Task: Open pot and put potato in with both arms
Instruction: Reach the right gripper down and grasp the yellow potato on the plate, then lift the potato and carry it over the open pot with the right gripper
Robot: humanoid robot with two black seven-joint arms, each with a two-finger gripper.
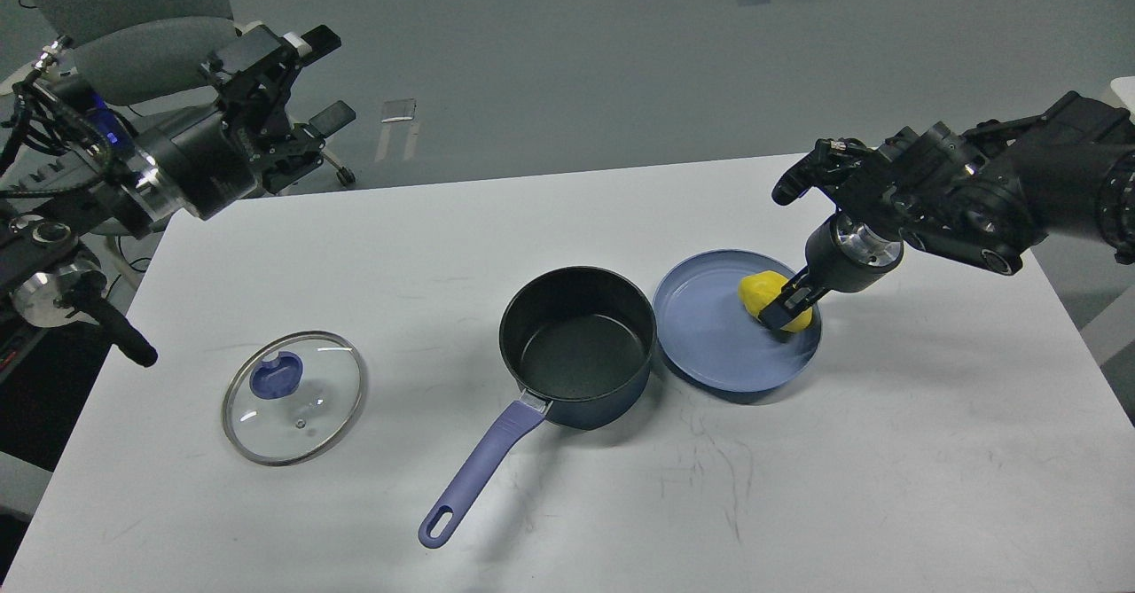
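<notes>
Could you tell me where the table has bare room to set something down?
Free: the near right corner, right of the handle and below the plate; the far strip behind the pot; the gap between lid and pot. Crowded: pot and plate sit rim to rim, and the right gripper is at the potato on the plate.

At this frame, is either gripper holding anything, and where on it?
The right gripper is closed on the lumpy yellow potato at its right side, over the blue plate. The left gripper holds nothing.
</notes>
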